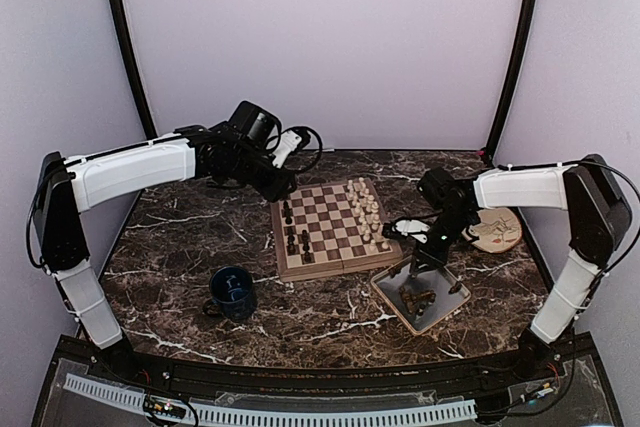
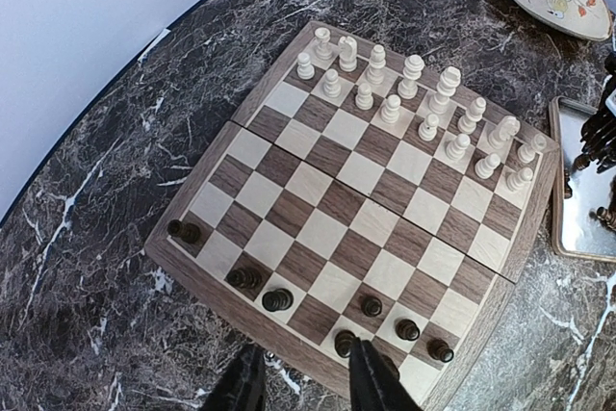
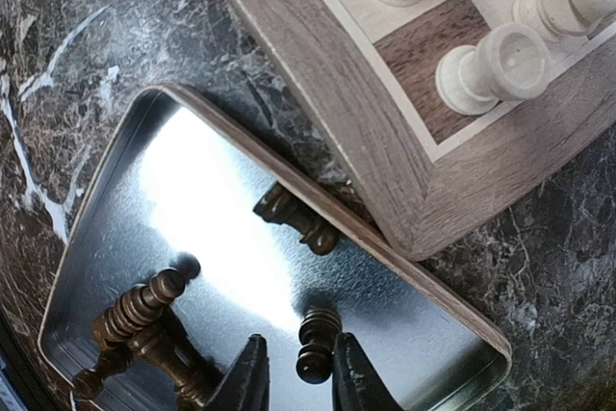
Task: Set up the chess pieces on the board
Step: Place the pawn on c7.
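Note:
The board (image 1: 330, 232) lies mid-table, with cream-white pieces (image 1: 366, 211) in two rows on its right side and several dark pieces (image 1: 291, 239) along its left side. In the left wrist view the board (image 2: 339, 202) shows white pieces (image 2: 414, 93) far and dark pieces (image 2: 276, 299) near. My left gripper (image 2: 306, 384) is open and empty, above the board's dark-side edge. My right gripper (image 3: 296, 382) hangs low in the grey tray (image 3: 221, 199), jaws narrowly open astride a dark pawn (image 3: 316, 342) lying there. The right finger touches the pawn.
More dark pieces (image 3: 135, 313) lie in the tray, one (image 3: 298, 218) against its rim beside the board's corner (image 3: 423, 209). A round plate (image 1: 497, 230) sits right of the board, and a blue mug (image 1: 232, 292) sits front left.

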Available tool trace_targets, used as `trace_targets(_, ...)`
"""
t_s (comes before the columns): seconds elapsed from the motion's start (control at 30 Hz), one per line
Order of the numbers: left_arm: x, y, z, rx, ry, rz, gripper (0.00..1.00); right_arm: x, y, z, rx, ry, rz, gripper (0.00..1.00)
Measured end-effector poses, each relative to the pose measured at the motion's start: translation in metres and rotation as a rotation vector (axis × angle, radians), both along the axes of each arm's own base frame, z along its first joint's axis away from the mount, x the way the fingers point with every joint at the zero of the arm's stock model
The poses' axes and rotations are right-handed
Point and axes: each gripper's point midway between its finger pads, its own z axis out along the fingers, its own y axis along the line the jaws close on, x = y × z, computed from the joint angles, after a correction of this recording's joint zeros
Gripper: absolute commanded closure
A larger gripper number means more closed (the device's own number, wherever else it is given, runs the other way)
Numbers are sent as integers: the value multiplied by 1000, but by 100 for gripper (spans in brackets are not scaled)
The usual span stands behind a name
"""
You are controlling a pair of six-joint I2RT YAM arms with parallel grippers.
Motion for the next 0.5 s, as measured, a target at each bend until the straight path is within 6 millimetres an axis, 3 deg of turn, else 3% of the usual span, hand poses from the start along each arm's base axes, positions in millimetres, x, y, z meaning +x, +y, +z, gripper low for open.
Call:
trace_targets(0.37, -1, -1, 0, -7, 7, -4, 68, -1, -4, -4, -27, 8, -5, 81)
trace_targets(0.5, -1, -1, 0, -8, 8, -3, 68, -1, -5, -6, -32, 14, -9, 89)
